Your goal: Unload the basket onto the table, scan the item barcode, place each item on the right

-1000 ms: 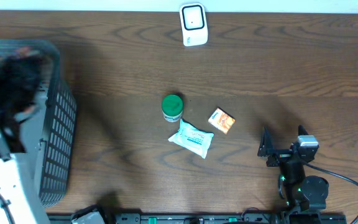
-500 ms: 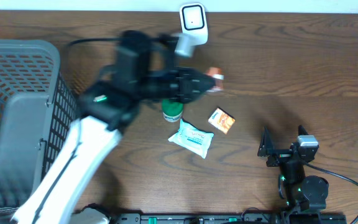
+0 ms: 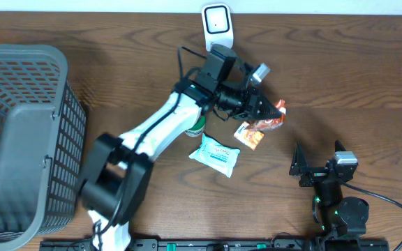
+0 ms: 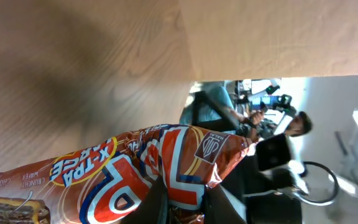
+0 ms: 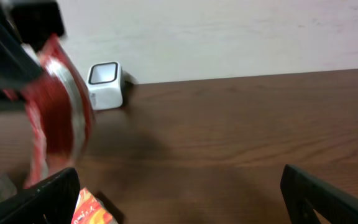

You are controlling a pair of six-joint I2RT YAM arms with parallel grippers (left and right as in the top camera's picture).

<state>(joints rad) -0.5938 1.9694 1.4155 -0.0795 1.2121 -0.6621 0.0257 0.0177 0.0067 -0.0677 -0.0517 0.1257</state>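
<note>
The left claw [image 3: 264, 107] is clamped on a red and orange wafer packet [image 3: 276, 118], pinching one crimped end between its fingers [image 4: 157, 200]. The packet sticks out past the fingertips and hangs above the table [image 3: 340, 63], printed face toward the wrist camera.

Just under the held packet, on the robot's side of the claw, lies a small orange box [image 3: 248, 136]. A white wipes pack [image 3: 216, 155] lies nearer the front, beside the arm. A green-capped bottle [image 3: 198, 127] stands half hidden under the forearm. The white scanner [image 3: 216, 26] stands at the table's far edge, behind the claw's wrist and apart from the packet. A grey basket [image 3: 19, 139] sits well off to the arm's left.

The right claw [image 3: 319, 164] rests near the table's near edge with its jaws spread wide, well apart from the packet, which shows ahead of it and to its left.
</note>
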